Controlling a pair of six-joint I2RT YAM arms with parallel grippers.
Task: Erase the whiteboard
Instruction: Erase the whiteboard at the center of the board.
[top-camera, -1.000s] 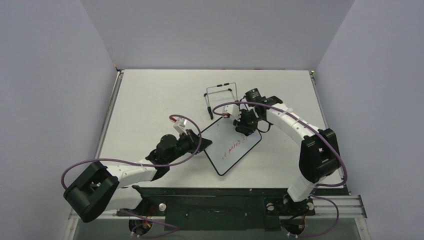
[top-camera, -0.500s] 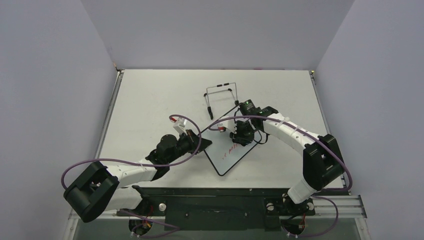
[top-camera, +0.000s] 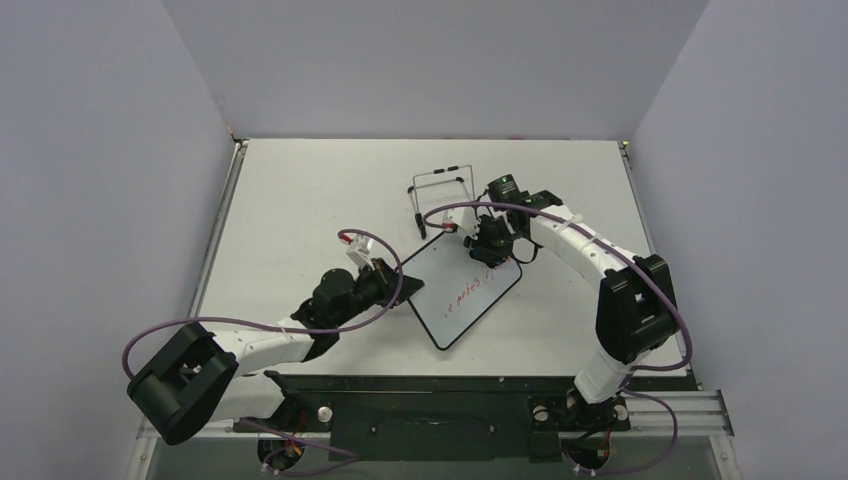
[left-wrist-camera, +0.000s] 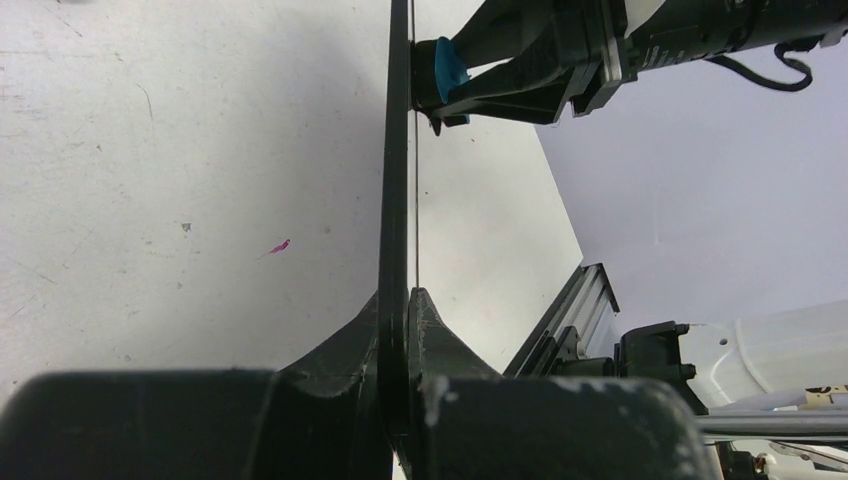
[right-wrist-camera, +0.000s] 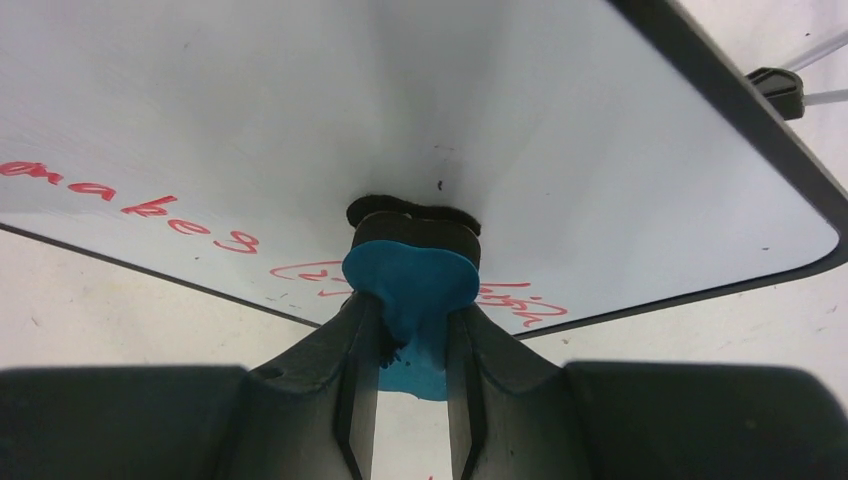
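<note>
Overhead, red writing (top-camera: 466, 294) on whiteboard (top-camera: 436, 288); left wrist, only its clamped edge

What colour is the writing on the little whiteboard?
Red. The handwritten lines on the black-framed white board show best in the right wrist view.

The left end effector (left-wrist-camera: 399, 305) has its two dark fingers pinched together on the edge of the whiteboard (left-wrist-camera: 399, 150), which shows edge-on as a thin black upright line. At upper right, the right end effector (left-wrist-camera: 440, 88) grips a blue eraser (left-wrist-camera: 450, 66) pressed against the board's right face. A small pink mark (left-wrist-camera: 279, 246) lies on the white table (left-wrist-camera: 180, 140).
</note>
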